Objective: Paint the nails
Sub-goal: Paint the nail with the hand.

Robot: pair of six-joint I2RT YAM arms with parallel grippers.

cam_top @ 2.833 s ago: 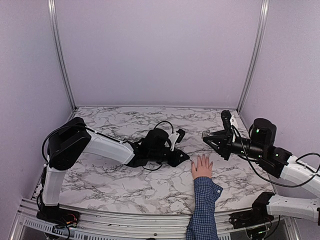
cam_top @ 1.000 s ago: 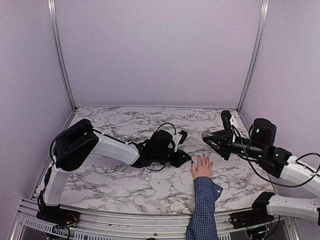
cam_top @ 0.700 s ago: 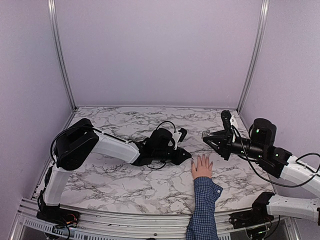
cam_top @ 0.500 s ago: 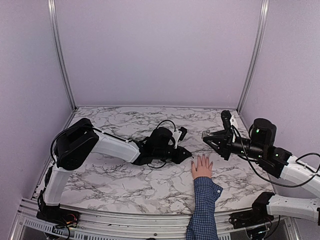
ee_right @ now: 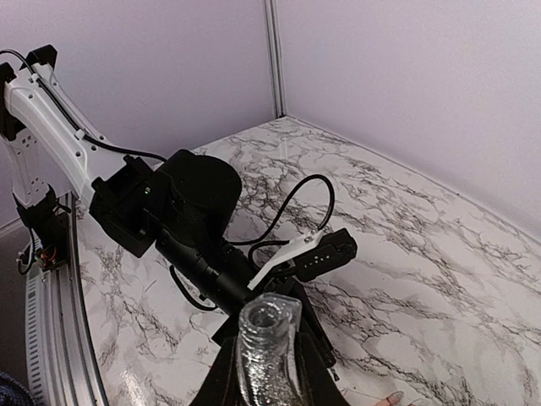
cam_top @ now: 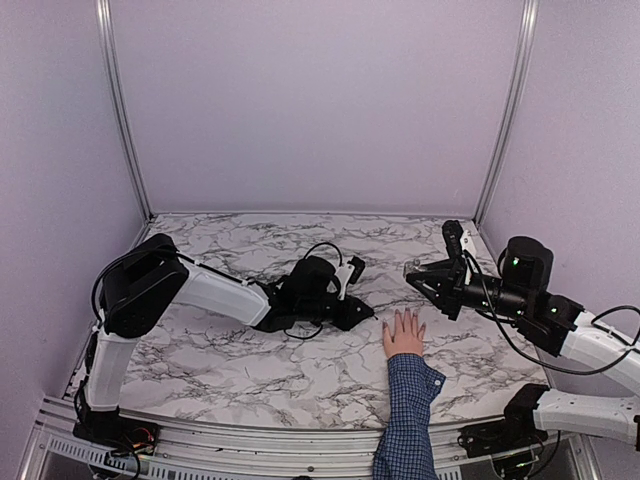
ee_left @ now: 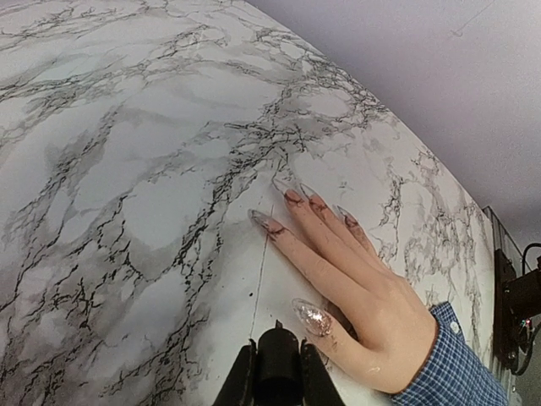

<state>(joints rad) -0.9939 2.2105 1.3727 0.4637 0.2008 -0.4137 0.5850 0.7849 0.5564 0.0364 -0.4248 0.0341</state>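
Note:
A pale hand [ee_left: 363,292] with a blue checked sleeve [ee_left: 456,365] lies flat on the marble table, fingers spread. The nails are long and pointed; the thumb nail [ee_left: 314,317] is glittery and the index nail [ee_left: 265,222] is darker at its base. My left gripper [ee_left: 276,351] is shut on a black brush cap [ee_left: 278,359]. Its thin brush [ee_left: 262,271] reaches up beside the thumb nail. In the top view the left gripper [cam_top: 366,313] sits just left of the hand [cam_top: 404,334]. My right gripper [ee_right: 266,342] is shut on an open glittery bottle [ee_right: 266,326], held above the table behind the hand.
The marble table [cam_top: 230,350] is walled by lavender panels with metal posts [cam_top: 505,110]. The left arm's black wrist and looping cable [ee_right: 296,203] lie on the table left of the hand. The right arm [cam_top: 540,305] hangs over the right side.
The left gripper has drawn back slightly to the left, away from the hand. The right arm, the bottle and the hand have stayed put.

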